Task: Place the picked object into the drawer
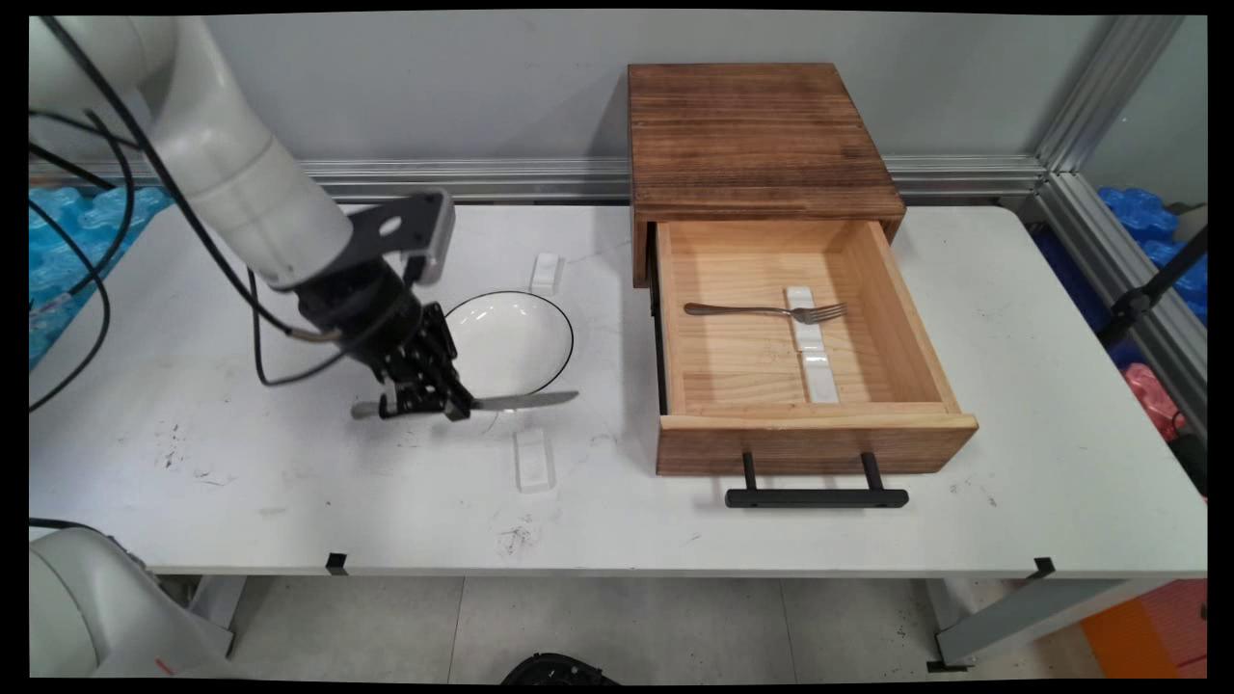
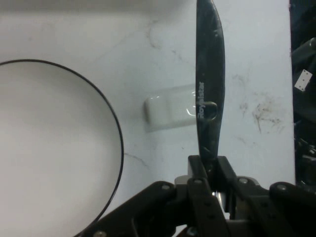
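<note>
gripper (image 1: 424,405) clenched on knife (image 1: 525,400) at left centre, beside bowl (image 1: 511,337), above small white rest (image 1: 533,459). best kept level, grip firm.

A white robot arm is reaching in from the upper left over a white table (image 1: 289,501). Its black gripper (image 1: 421,410) is clamping a table knife (image 1: 525,400) by the middle and holding it level, blade pointing right, handle end sticking out to the left. The knife is hanging over the near rim of a white plate with a thin black edge (image 1: 516,337). A small white cutlery rest (image 1: 533,459) is lying just in front of the knife, and another (image 1: 546,273) is sitting behind the plate. To the right, a wooden box (image 1: 757,135) is standing with its drawer (image 1: 810,439) pulled open. Inside, a fork (image 1: 762,310) is lying with its tines across a white rest (image 1: 806,323); a second rest (image 1: 819,378) is lying nearer the front.
</note>
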Tool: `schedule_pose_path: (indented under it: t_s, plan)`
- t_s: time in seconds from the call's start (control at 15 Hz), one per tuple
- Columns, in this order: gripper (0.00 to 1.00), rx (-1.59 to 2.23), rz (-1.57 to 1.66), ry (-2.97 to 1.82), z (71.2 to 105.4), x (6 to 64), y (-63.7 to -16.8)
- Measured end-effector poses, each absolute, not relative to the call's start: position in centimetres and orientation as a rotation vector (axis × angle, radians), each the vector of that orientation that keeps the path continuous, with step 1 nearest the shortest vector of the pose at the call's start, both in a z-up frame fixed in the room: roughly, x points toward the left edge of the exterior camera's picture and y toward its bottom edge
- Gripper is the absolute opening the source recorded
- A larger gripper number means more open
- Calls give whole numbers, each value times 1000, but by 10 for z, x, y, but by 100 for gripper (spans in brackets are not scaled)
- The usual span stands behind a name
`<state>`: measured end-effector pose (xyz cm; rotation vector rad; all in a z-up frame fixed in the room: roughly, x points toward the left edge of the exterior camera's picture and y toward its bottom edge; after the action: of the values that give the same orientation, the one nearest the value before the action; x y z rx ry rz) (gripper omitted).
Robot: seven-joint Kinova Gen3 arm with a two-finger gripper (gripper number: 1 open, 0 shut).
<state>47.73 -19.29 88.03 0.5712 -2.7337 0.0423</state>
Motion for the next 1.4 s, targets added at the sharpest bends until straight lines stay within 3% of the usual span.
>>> schedule_pose_path:
  t_s: [0.8,1.4]
  plan:
    - [0,583,41,-2720,957,486,-253]
    - [0,592,49,-2650,984,430,-320]
